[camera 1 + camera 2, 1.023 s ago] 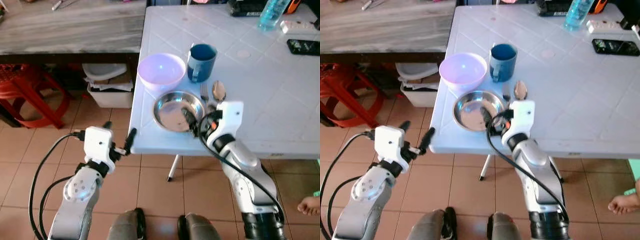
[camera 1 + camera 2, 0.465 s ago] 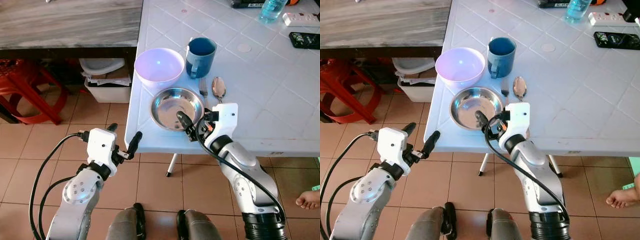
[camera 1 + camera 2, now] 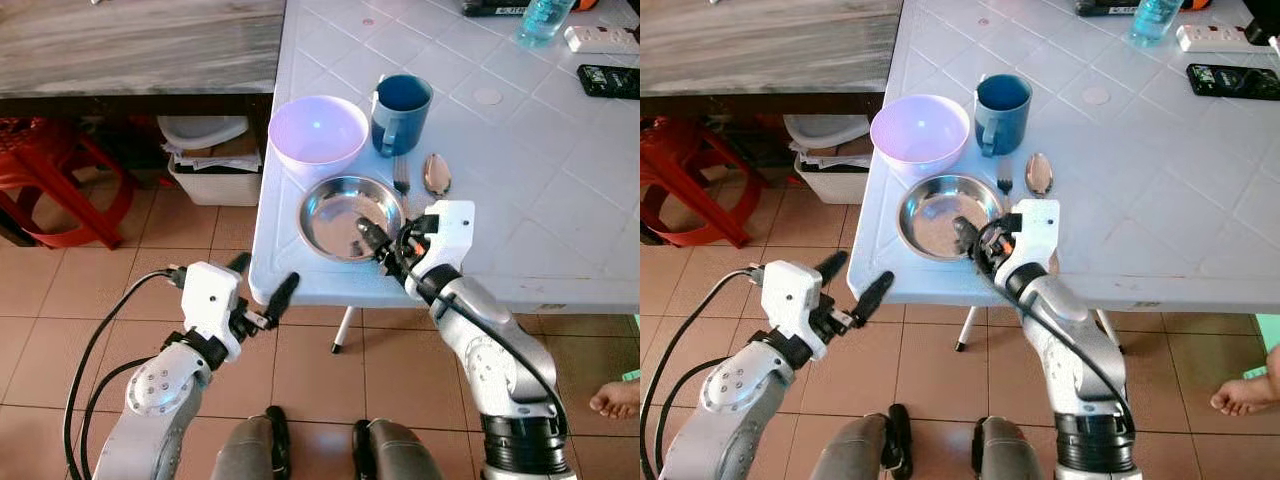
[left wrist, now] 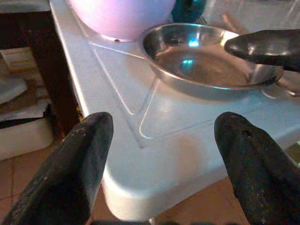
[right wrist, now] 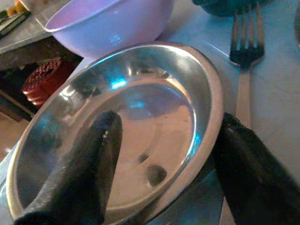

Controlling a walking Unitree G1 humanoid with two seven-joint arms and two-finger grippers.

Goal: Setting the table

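The right tool (image 3: 381,248) stood wide, one black finger inside the round shiny steel plate (image 3: 350,216) and the other outside its rim, straddling the near edge beside the silver fork (image 3: 402,176) on the white plastic table (image 3: 520,190). Compared with half a second earlier, the plate sat about where it had, while the left tool (image 3: 262,283), also spread and empty, had drifted sideways by the table's near edge. Whether the right fingers pressed the rim could not be made out.

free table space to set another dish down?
Bare white plastic table right of the metal spoon, up to the black phone. Also bare between the blue mug and the bottle. Crowded at the near-left corner: lilac plastic bowl, round steel plate, fork, right hand straddling the plate's rim.
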